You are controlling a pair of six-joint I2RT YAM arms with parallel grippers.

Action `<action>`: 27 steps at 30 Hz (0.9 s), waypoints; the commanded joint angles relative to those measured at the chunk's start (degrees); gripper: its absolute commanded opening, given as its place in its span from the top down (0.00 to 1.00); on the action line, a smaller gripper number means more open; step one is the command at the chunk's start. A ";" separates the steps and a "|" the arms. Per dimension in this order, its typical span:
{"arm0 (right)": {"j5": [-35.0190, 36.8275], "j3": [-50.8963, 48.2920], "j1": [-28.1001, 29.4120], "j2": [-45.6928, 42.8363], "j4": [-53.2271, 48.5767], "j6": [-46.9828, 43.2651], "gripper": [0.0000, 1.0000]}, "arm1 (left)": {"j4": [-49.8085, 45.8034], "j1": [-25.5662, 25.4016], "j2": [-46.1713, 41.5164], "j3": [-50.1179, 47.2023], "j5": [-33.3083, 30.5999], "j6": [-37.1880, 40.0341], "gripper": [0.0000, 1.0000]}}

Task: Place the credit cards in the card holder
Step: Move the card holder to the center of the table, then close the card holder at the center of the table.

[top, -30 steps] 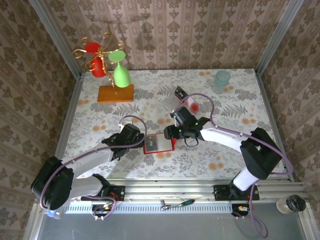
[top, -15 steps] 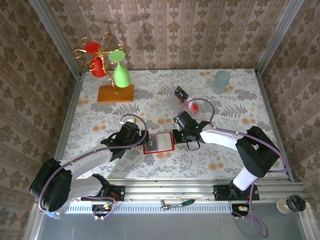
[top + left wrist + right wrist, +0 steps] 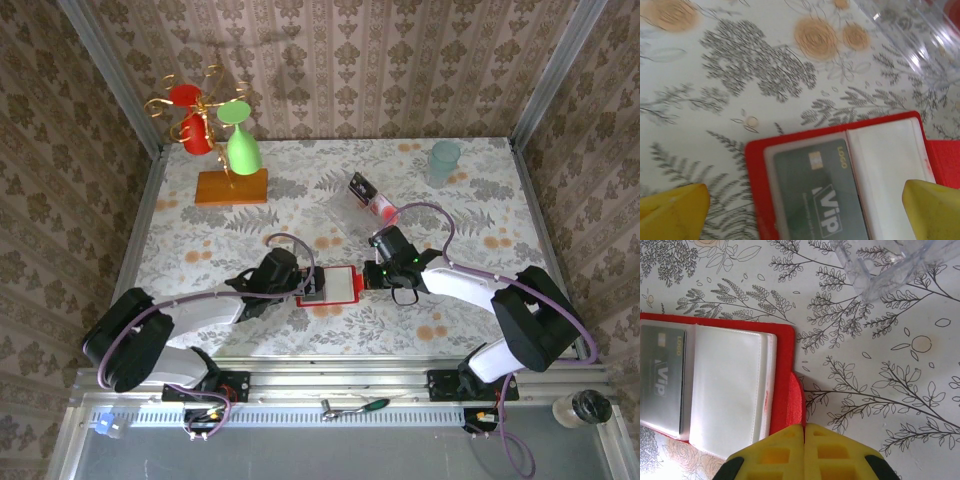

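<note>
Desk (image 3: 200, 240): covered with a floral-patterned cloth and enclosed by wallpapered walls.
Card holder (image 3: 347, 287): lies opened flat on the near middle of the desk, between the two tools. It has a red border and a pale inner pocket. The right wrist view shows its red edge (image 3: 785, 370) and the left wrist view its red frame (image 3: 754, 165).
Dark card (image 3: 815, 200): sits in the holder's left-hand sleeve, showing a chip and pale "ViP" lettering. It also appears in the right wrist view (image 3: 662, 380). The pale pocket beside it shows no card face.
Clear tray (image 3: 352, 212): stands farther back on the desk, close behind the holder. A corner of it shows in the right wrist view (image 3: 880, 265).
Remaining cards: a black card (image 3: 360, 186) stands tilted at the tray's far end. A whitish card with a red blotch (image 3: 385, 208) sits just beside it.
Left tool (image 3: 305, 285): fully spread and low over the holder's left half. Its yellow fingertips (image 3: 670, 210) straddle the holder at either side, and nothing is held.
Right tool (image 3: 804, 426): closed, with the pads pressed together at the holder's right-hand red flap. Whether the flap is pinched cannot be determined.
Teal cup (image 3: 444, 160): upright at the far right of the desk.
Glass rack (image 3: 231, 187): wooden base at the far left, carrying red and green glasses.
</note>
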 commanded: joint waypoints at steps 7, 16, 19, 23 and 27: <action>-3.30 -1.38 -0.71 0.26 2.98 -0.42 1.00 | 3.70 -1.75 4.12 2.75 -0.29 -1.83 0.00; -3.56 -2.37 -0.80 0.37 4.06 0.09 1.00 | 3.00 -1.94 6.05 2.99 -1.74 -1.81 0.00; -3.61 -2.56 -0.80 0.05 4.18 0.18 1.00 | 2.20 -2.00 5.64 2.89 -2.90 -1.69 0.00; -3.56 -2.55 -0.89 -0.05 3.98 0.09 1.00 | 1.76 -1.91 6.36 3.14 -3.17 -1.20 0.00; -3.80 -2.55 -0.93 -0.15 4.11 0.31 1.00 | 1.95 -1.92 8.19 3.81 -2.58 -0.72 0.00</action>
